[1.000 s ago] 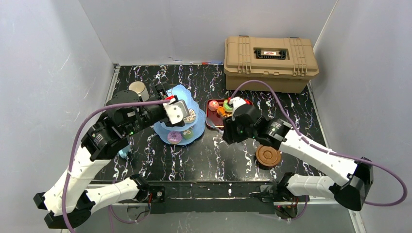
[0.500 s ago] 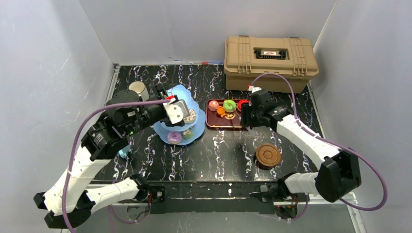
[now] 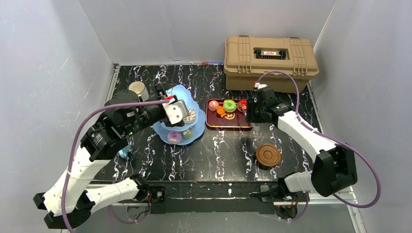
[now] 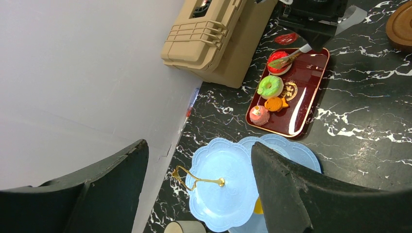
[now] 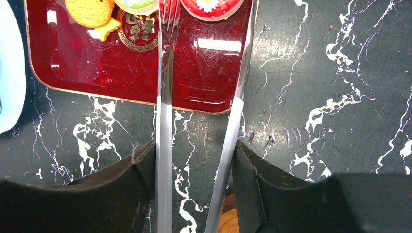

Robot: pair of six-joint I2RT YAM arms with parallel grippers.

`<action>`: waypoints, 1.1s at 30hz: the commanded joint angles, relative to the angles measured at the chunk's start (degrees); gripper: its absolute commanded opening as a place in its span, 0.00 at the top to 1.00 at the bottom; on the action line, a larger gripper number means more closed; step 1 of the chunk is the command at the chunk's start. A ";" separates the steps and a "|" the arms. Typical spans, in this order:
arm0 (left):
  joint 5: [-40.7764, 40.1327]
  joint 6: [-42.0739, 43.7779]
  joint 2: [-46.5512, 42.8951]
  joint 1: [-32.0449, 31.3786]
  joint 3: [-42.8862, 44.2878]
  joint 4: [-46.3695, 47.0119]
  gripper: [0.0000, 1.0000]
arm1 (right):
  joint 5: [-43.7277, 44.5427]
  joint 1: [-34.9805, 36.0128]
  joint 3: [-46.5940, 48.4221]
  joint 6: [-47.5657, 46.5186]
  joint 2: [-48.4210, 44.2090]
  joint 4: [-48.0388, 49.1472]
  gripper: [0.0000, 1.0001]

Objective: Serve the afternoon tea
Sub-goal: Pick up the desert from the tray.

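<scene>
The light blue three-tier stand point(image 3: 179, 92) point(image 4: 228, 179) is left of centre, and my left gripper point(image 3: 179, 114) point(image 4: 198, 145) hangs open over it, holding nothing. A purple donut point(image 3: 174, 137) and other small treats lie on its lower tiers. My right gripper point(image 3: 252, 114) point(image 5: 194, 145) is part open, holding the metal tongs point(image 5: 165, 97) point(image 4: 291, 56). Their tips stand apart over the dark red tray point(image 3: 223, 122) point(image 5: 97, 73), by a red cake point(image 4: 278, 63). The tray also holds a green donut point(image 4: 269, 86), an orange fish cookie point(image 5: 90, 12) and a pink cake point(image 4: 259, 114).
A tan plastic case point(image 3: 269, 60) stands at the back right. Brown saucers point(image 3: 268, 155) are stacked near the front right. A silvery-beige cup point(image 3: 138, 90) sits behind the stand at the left. Grey walls close in both sides.
My right arm has swung from in front of the tray to its right end, carrying the tongs. The left arm has not moved.
</scene>
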 commanded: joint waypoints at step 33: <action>0.26 -0.26 -0.47 0.22 1.16 0.06 0.25 | -3.66 -2.35 1.29 -2.06 6.59 7.18 0.51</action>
